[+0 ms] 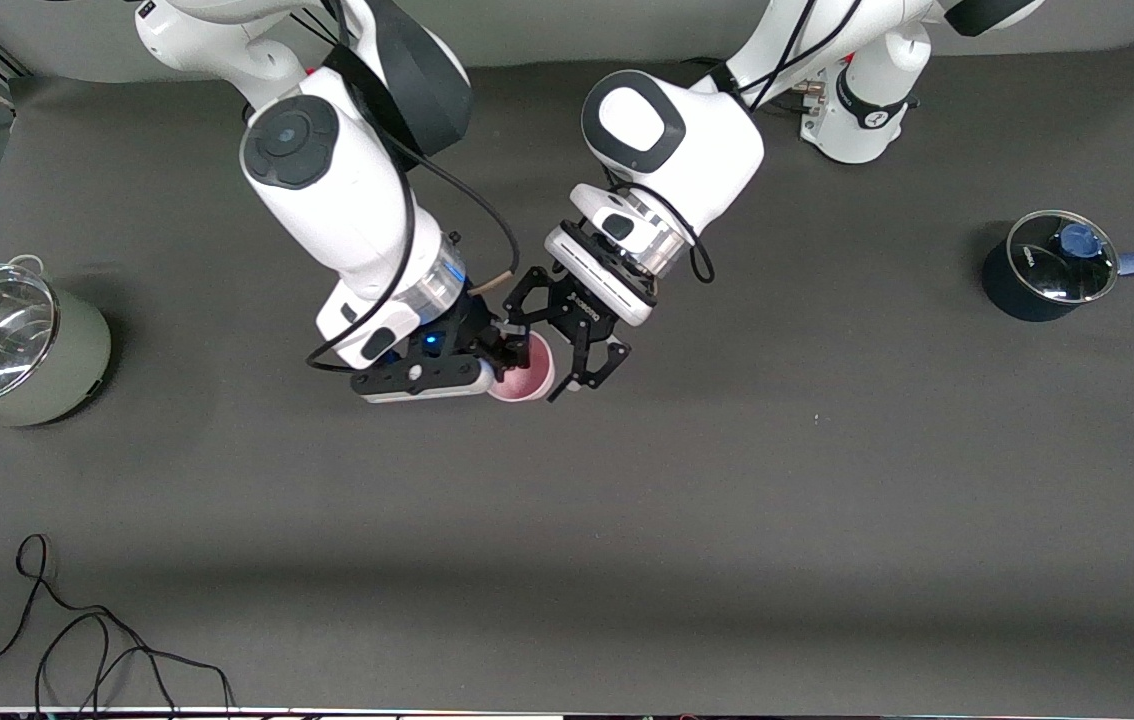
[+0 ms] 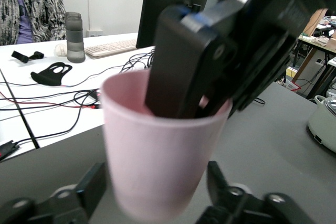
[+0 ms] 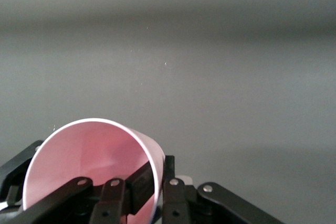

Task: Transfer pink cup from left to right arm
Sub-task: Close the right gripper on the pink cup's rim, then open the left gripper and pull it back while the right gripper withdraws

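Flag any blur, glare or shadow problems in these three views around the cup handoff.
Front view: even light, soft shadows, glare on both pots' glass lids; pink cup mostly hidden by the right gripper and left gripper. Left wrist view: cup and the right gripper's finger inside its rim are soft, background sharper. Right wrist view: cup rim crisp, table plain, no glare.

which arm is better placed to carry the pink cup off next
Right. The right gripper pinches the rim of the pink cup, one jaw inside, one outside; the left gripper is only around its lower body.
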Action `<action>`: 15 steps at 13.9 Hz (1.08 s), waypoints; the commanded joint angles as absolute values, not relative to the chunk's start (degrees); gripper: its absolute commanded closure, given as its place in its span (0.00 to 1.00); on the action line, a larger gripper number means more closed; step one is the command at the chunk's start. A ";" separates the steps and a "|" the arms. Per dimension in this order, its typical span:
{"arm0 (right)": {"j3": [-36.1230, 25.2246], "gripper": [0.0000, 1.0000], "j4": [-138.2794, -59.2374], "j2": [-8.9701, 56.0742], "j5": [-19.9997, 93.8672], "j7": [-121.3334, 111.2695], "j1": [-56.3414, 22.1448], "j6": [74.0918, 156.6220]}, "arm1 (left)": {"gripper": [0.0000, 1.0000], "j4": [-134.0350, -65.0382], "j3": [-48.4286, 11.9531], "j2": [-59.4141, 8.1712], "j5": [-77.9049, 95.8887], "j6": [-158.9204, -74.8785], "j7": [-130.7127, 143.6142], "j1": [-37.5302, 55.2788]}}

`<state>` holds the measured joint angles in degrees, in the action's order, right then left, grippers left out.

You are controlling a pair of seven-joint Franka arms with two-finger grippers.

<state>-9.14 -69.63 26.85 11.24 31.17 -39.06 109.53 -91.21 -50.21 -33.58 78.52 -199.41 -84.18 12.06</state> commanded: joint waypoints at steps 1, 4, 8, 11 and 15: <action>-9.67 1.00 -66.71 26.11 10.55 29.01 -38.50 104.96 | 0.00 -90.70 -50.01 -33.05 79.80 -200.65 -84.37 12.48; -9.93 1.00 -66.71 24.09 10.55 27.78 -37.10 102.40 | 0.00 -90.79 -50.01 -33.05 79.80 -200.57 -84.37 12.04; -13.34 1.00 -67.76 19.61 10.28 8.49 -30.33 90.30 | 0.00 -92.02 -49.66 -32.78 79.89 -200.65 -84.29 5.74; -24.49 1.00 -73.45 17.06 10.20 -5.94 -29.97 87.18 | 0.00 -93.95 -49.66 -32.87 79.54 -200.57 -84.46 -0.68; -30.06 1.00 -88.37 14.16 9.76 -7.82 -30.41 97.17 | 0.00 -94.13 -49.57 -33.31 78.84 -200.39 -85.08 -7.54</action>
<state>-29.39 -78.37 17.68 10.49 -7.23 -28.52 90.68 -93.29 -48.88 -33.87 78.60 -200.17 -83.77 -4.65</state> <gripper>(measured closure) 0.907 0.000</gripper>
